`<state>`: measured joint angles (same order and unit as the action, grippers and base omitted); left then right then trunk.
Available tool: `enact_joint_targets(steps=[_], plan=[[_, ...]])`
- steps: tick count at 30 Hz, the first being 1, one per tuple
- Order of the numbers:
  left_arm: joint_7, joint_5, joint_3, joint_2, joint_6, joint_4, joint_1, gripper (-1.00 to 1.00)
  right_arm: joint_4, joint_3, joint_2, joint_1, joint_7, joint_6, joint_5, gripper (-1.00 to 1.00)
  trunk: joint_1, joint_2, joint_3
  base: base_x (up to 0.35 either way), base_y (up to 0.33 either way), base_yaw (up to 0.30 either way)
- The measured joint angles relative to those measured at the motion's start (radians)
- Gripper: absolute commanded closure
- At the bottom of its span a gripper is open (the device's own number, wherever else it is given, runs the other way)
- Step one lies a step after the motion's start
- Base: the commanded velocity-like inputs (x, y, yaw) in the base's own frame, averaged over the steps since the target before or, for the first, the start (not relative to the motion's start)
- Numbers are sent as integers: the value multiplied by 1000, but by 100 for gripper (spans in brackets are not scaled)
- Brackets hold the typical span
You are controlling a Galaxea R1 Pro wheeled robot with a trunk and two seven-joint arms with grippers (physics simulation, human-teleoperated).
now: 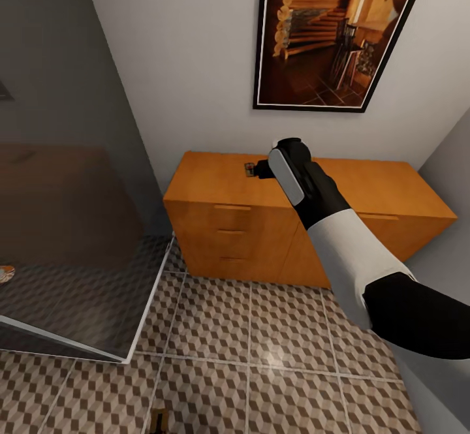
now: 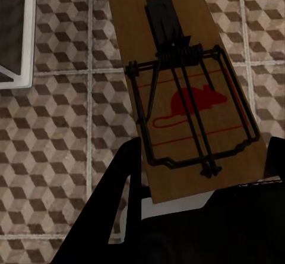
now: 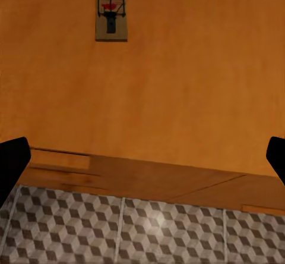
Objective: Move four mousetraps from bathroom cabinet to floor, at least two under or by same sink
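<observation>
- A mousetrap (image 3: 111,16) lies flat on the top of the cabinet (image 1: 365,183), toward the back of the top and toward its left end; in the head view it shows as a small dark-and-brown piece (image 1: 249,170) just beside the black tip of the right arm.
- A second mousetrap (image 2: 187,94) is held in the left gripper (image 2: 196,201): the board, with its red mouse print and dark wire spring, stands up out of the black fingers (image 2: 122,187), which clamp its lower edge from both sides.
- Behind that held trap lies the bathroom floor (image 2: 59,127), its cube-pattern tiles and pale grout lines in plain sight.
- The right gripper (image 3: 142,157) is above the cabinet top, near its front edge; its two black fingertips (image 3: 12,163) stand wide apart with nothing between them, and the trap on the cabinet lies well ahead of them.
- In the head view the right arm (image 1: 339,238) reaches out over the cabinet, white sleeve and black wrist.
- The cabinet stands against a pale wall, its slim drawer handles (image 1: 232,207) on the left part of its front.
- On the wall above the cabinet hangs a framed picture (image 1: 333,32) of a log interior.
- To the left of the cabinet stands a glass panel (image 1: 72,238) with a white lower edge, resting on the tiled floor.
</observation>
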<state>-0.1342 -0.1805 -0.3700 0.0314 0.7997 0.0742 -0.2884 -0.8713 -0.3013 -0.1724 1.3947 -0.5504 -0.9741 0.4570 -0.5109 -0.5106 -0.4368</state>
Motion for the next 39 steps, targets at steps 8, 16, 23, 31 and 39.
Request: enact_joint_targets(steps=[8,16,23,31,39], plan=[[0,0,0,0,0,0,0,100,0,23,5,0,6,0,17,-100,0,0,0,103,57,0],[0,0,0,0,0,0,0,100,0,79,7,0,40,0,19,-100,0,0,0,170,115,0],[0,0,0,0,0,0,0,100,0,84,8,-1,51,0,19,-100,0,0,0,201,153,0],[0,0,0,0,0,0,0,100,5,84,8,-2,51,17,12,-100,0,0,0,137,111,0],[0,0,0,0,0,0,0,100,49,83,23,-4,47,22,0,-100,0,0,-1,17,13,0]])
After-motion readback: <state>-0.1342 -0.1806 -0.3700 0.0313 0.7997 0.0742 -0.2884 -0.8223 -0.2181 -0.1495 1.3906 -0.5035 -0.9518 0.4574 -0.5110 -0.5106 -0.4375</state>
